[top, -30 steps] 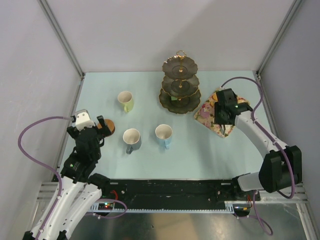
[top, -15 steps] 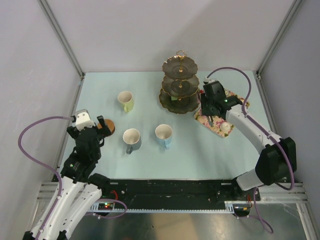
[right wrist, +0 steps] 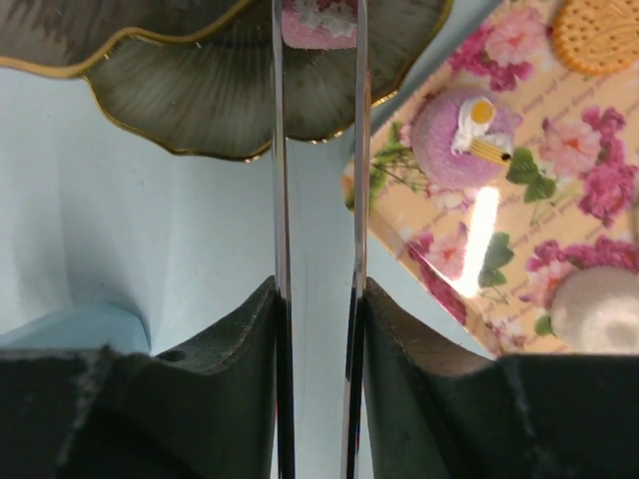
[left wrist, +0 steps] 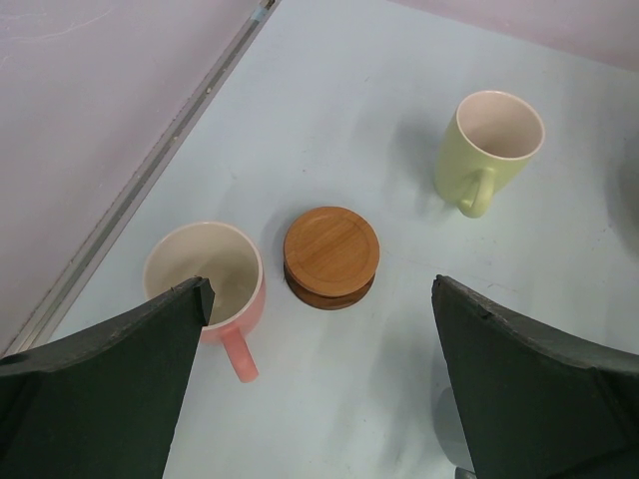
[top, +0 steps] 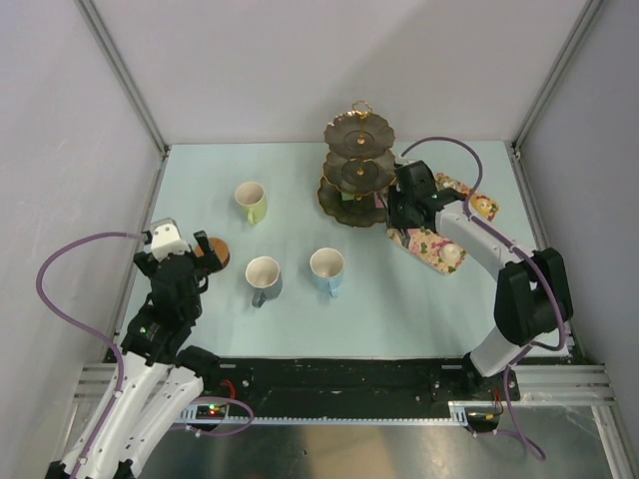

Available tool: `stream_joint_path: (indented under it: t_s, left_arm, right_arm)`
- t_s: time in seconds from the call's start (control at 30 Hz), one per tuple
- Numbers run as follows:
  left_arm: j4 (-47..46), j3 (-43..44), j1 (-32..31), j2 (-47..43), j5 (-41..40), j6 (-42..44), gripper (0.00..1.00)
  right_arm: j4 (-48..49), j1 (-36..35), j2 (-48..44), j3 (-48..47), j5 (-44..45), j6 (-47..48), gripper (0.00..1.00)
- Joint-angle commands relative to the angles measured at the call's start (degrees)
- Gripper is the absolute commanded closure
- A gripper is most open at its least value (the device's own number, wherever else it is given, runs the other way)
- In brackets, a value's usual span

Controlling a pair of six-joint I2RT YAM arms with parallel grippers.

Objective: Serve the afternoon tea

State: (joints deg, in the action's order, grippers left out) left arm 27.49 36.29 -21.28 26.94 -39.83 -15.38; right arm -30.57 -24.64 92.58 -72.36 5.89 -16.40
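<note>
My right gripper (right wrist: 319, 289) is shut on thin metal tongs (right wrist: 281, 200), whose tips pinch a pink cake (right wrist: 318, 22) over the bottom tier of the dark gold-rimmed stand (top: 359, 165). A purple cake (right wrist: 461, 130), a biscuit (right wrist: 599, 30) and a white cake (right wrist: 599, 309) lie on the floral tray (right wrist: 559, 200). My left gripper (left wrist: 321, 289) stands wide open and empty above a pink mug (left wrist: 205, 279) and stacked brown coasters (left wrist: 330, 254). Beyond them stands the yellow-green mug (left wrist: 489, 145). The grey mug (top: 264, 277) and blue mug (top: 327, 269) stand mid-table.
The floral tray (top: 444, 225) lies right of the stand, under my right arm. Metal frame posts and grey walls close in the table on the left, right and back. The arms' black base rail runs along the near edge.
My right arm has swung left from above the floral tray to the stand's bottom tier, carrying the tongs. The left arm has not moved.
</note>
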Motion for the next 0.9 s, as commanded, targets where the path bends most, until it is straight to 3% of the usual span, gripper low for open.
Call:
stream_joint_path:
  t_s: [0.0, 0.87]
  left_arm:
    - [-2.4, -0.6, -0.7, -0.1, 0.0, 1.0, 0.0]
    - [-2.4, -0.7, -0.9, -0.1, 0.3, 1.0, 0.0]
  right_arm:
    - [7.2, 0.0, 2.5, -3.8, -1.4, 0.1, 0.64]
    - [11.2, -0.9, 15.8, -11.1, 0.8, 4.8, 0.62]
